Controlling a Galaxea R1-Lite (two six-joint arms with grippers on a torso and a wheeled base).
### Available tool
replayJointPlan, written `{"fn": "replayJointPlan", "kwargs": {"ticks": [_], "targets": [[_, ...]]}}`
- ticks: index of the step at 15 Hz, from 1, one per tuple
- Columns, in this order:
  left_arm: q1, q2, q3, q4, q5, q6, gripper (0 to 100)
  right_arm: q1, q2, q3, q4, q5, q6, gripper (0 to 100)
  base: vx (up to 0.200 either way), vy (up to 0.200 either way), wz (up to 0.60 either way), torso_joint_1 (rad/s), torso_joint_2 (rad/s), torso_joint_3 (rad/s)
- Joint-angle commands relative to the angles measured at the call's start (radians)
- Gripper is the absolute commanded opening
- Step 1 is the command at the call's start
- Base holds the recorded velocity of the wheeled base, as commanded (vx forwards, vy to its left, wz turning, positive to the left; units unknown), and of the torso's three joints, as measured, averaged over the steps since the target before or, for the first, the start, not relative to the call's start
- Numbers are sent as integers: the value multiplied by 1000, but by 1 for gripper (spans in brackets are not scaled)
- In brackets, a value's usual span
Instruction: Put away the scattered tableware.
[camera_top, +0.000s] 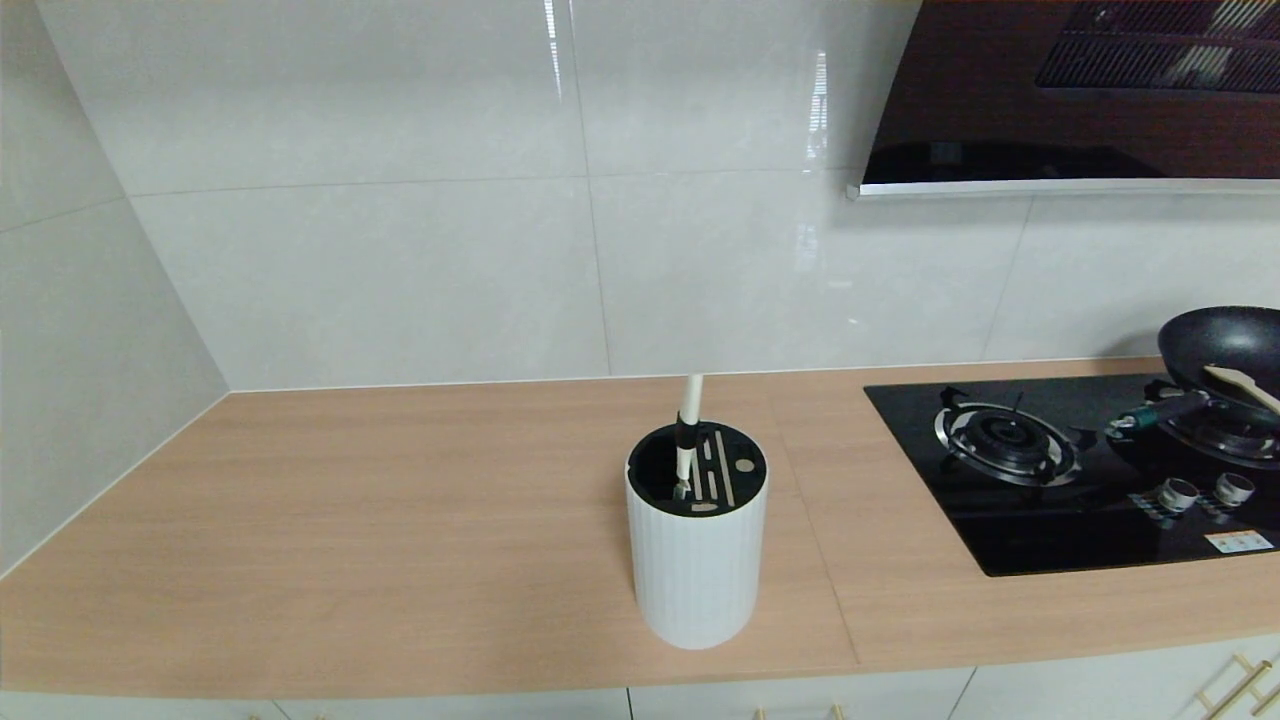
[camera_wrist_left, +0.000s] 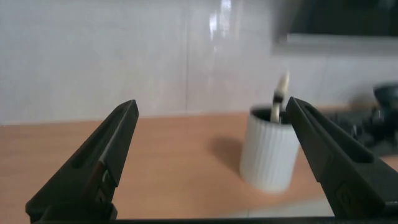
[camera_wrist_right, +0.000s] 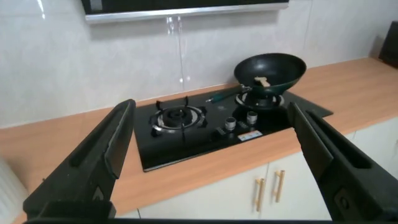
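Note:
A white ribbed utensil holder (camera_top: 697, 555) with a black slotted top stands upright on the wooden counter (camera_top: 400, 520). One utensil with a cream handle (camera_top: 689, 405) sticks out of it, leaning slightly. The left wrist view has the utensil holder (camera_wrist_left: 268, 149) ahead and off to one side of my left gripper (camera_wrist_left: 211, 134), which is open with nothing between its fingers. My right gripper (camera_wrist_right: 211, 137) is open too, held away from the counter and facing the stove.
A black gas stove (camera_top: 1070, 460) is set into the counter at the right, with a black wok (camera_top: 1225, 345) holding a wooden spatula on its far burner. A range hood (camera_top: 1070, 95) hangs above. Tiled walls bound the counter at the back and left.

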Motion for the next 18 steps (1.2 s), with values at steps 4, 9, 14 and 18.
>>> {"fn": "replayJointPlan", "kwargs": {"ticks": [4, 9, 14, 18], "targets": [[7, -38, 188, 89, 259, 143, 100, -3, -19, 302, -200, 35, 6, 100, 0, 0, 0, 0, 0, 0], [7, -36, 188, 139, 200, 126, 100, -3, -18, 302, -79, 235, 91, 100, 0, 0, 0, 0, 0, 0], [7, -38, 188, 139, 203, 112, 100, -1, -18, 302, -51, 333, 49, 100, 0, 0, 0, 0, 0, 0], [7, -38, 188, 139, 203, 112, 100, -1, -18, 302, -51, 333, 61, 100, 0, 0, 0, 0, 0, 0]]}}
